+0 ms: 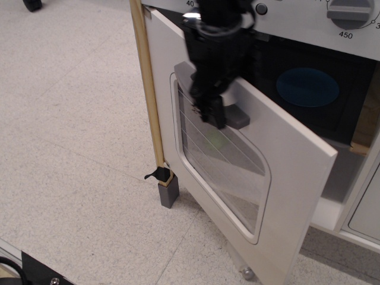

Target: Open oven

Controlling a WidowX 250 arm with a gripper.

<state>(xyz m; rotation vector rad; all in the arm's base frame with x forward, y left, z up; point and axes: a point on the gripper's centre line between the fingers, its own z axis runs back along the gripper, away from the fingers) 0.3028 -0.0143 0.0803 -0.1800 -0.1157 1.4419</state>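
Observation:
The white toy oven's door (pixel 291 160) stands partly open, swung sideways and out toward me, with its wire-lined window (pixel 228 172) facing up-left. My black gripper (pixel 211 114) hangs over the middle of the grey bar handle (pixel 238 117) and covers most of it. Only the handle's ends show. The fingertips point down onto the window's top edge. I cannot tell whether the jaws are closed around the handle. A grey dial (pixel 349 12) sits on the panel above. A blue disc (pixel 307 87) lies inside the dark oven cavity.
A wooden corner post (pixel 148 89) with a grey foot (pixel 168 193) stands at the oven's left edge. A white panelled cabinet door (pixel 368 208) is at the far right. Speckled floor (pixel 71 136) spreads to the left. A dark frame corner (pixel 35 273) shows at bottom left.

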